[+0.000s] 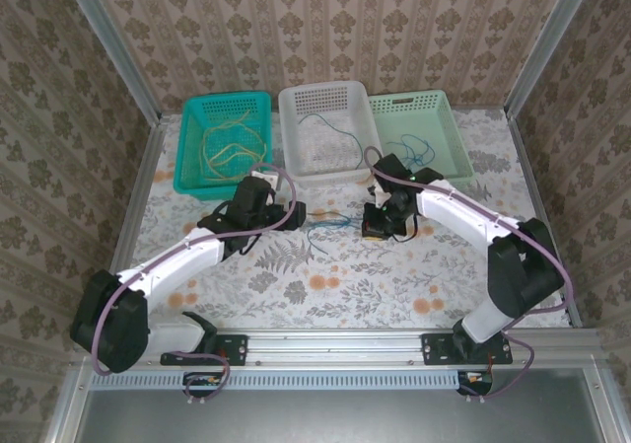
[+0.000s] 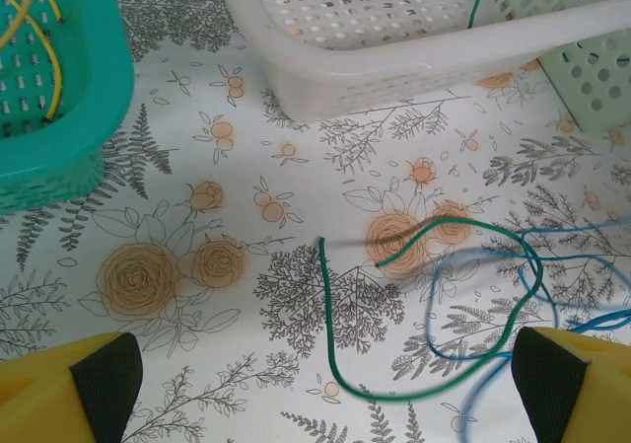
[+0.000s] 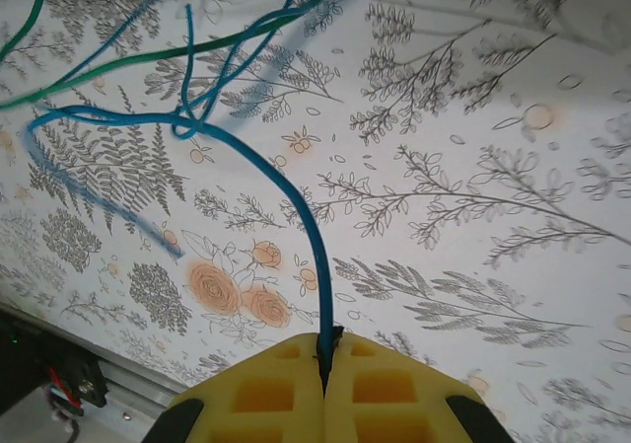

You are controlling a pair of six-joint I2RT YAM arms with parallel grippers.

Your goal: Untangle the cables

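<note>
Lying in a loose tangle on the middle of the table [image 1: 394, 285], just in front of the white basket [image 1: 315, 174], the blue cable [image 3: 296, 196] and the green cable [image 2: 326, 315] cross one another between the two arms. In the right wrist view the blue strand runs straight out from the right gripper [image 3: 323, 364], whose yellow pads are pressed together on its end. It then arcs away to a small crossing of blue loops, with the green strand passing beyond them. So the tangle lies ahead of that hand, toward the left side of the table, and the pinched strand's long axis points at it.

The green cable forms an open loop directly under the left gripper [image 2: 325, 364], whose jaws stand wide apart with nothing between them. The left arm is the nearer one to the green strand.

Judging from this, separating the two calls for pulling in opposite directions along the table's width. Yellow cables [image 1: 229, 145] already sit in the teal basket [image 1: 187, 162] at the far left.
</note>
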